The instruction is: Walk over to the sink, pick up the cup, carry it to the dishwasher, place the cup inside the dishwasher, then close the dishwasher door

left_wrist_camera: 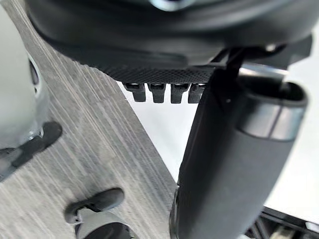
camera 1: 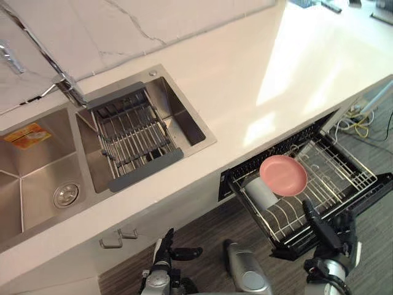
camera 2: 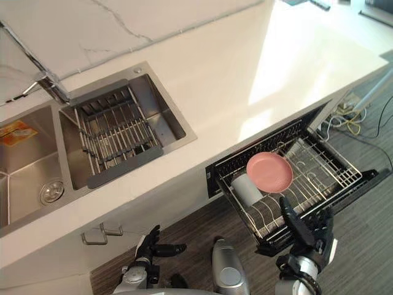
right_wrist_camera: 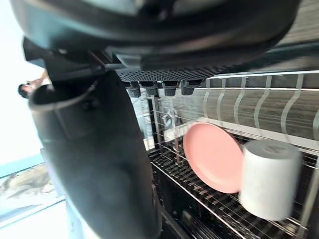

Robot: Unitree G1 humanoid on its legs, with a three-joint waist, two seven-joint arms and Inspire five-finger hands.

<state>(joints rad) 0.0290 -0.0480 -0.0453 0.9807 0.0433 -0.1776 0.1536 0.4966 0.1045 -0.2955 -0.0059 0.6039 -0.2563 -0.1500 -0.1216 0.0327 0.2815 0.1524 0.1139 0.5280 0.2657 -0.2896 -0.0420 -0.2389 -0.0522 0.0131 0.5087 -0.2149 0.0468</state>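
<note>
A white cup (camera 1: 261, 192) lies upside down in the pulled-out dishwasher rack (camera 1: 344, 169), beside a pink plate (camera 1: 283, 175). In the right wrist view the cup (right_wrist_camera: 269, 178) and plate (right_wrist_camera: 213, 156) show past my fingers. My right hand (camera 1: 328, 232) hovers at the rack's front edge, fingers straight, holding nothing. My left hand (camera 1: 167, 251) hangs low in front of the cabinet below the sink, open and empty, and its thumb (left_wrist_camera: 234, 164) shows in the left wrist view.
A double steel sink (camera 1: 43, 184) holds a wire drying rack (camera 1: 132, 136) in its right basin, with a tap (camera 1: 70, 89) behind. The white counter (camera 1: 258, 80) runs to the right. Cables (camera 1: 359, 123) lie on the floor beyond the dishwasher.
</note>
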